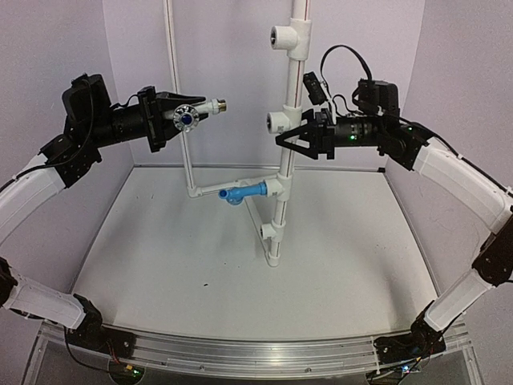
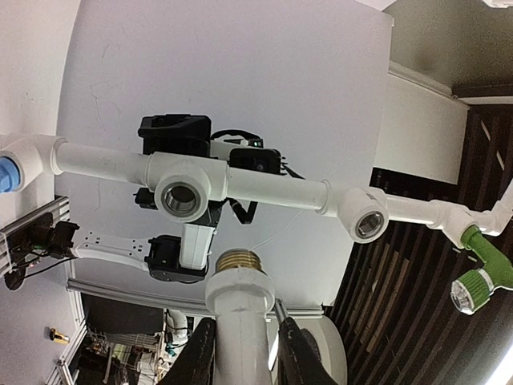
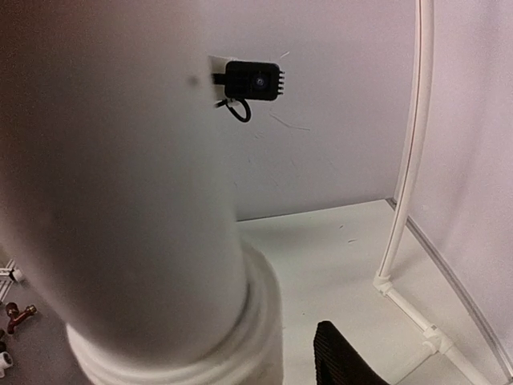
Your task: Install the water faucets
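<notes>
Blue plastic faucet (image 1: pixel 243 192) looks fitted on the white pipe frame (image 1: pixel 279 215); white brass-threaded faucet (image 1: pixel 202 109) (yet to install) is clamped in the left hand (image 1: pixel 175 118); right hand (image 1: pixel 288 138) at the frame, grip I cannot tell

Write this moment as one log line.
left gripper: holds white faucet | right gripper: at upright pipe, grip unclear | blue faucet: already fitted
</notes>
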`<move>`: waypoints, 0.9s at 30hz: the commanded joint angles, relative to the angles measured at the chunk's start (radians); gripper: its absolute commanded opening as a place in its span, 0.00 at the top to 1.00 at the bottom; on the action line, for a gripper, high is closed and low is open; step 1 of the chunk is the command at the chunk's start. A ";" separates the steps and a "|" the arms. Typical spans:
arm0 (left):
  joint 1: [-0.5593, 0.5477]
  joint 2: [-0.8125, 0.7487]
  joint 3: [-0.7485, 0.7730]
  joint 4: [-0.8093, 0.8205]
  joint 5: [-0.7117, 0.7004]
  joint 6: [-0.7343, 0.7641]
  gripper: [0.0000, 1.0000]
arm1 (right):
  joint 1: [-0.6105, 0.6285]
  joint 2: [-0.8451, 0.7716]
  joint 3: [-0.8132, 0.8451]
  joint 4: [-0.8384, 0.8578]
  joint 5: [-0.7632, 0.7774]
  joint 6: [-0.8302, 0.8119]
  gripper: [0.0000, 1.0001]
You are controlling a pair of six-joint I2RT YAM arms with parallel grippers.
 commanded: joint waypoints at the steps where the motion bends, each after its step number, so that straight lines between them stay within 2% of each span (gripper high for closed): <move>1: -0.014 -0.010 0.024 0.024 0.000 0.009 1.00 | 0.007 0.061 0.070 0.059 0.057 0.007 0.55; 5: -0.025 0.011 0.016 0.063 -0.006 -0.022 1.00 | 0.006 0.102 0.106 0.059 0.050 0.010 0.64; 10: -0.034 0.044 -0.008 0.144 0.004 -0.096 1.00 | 0.007 0.118 0.119 0.059 0.039 0.006 0.69; 12: -0.037 0.054 -0.014 0.169 0.003 -0.114 1.00 | 0.008 0.121 0.119 0.059 0.034 0.004 0.63; 13: -0.037 0.059 -0.014 0.177 0.003 -0.122 1.00 | 0.010 0.122 0.118 0.059 0.034 0.002 0.54; 15: -0.039 0.070 -0.008 0.176 0.006 -0.125 1.00 | 0.013 0.123 0.120 0.059 0.036 -0.012 0.46; 27: -0.054 0.129 -0.004 0.218 0.015 -0.154 1.00 | 0.045 0.153 0.124 0.060 -0.001 -0.048 0.51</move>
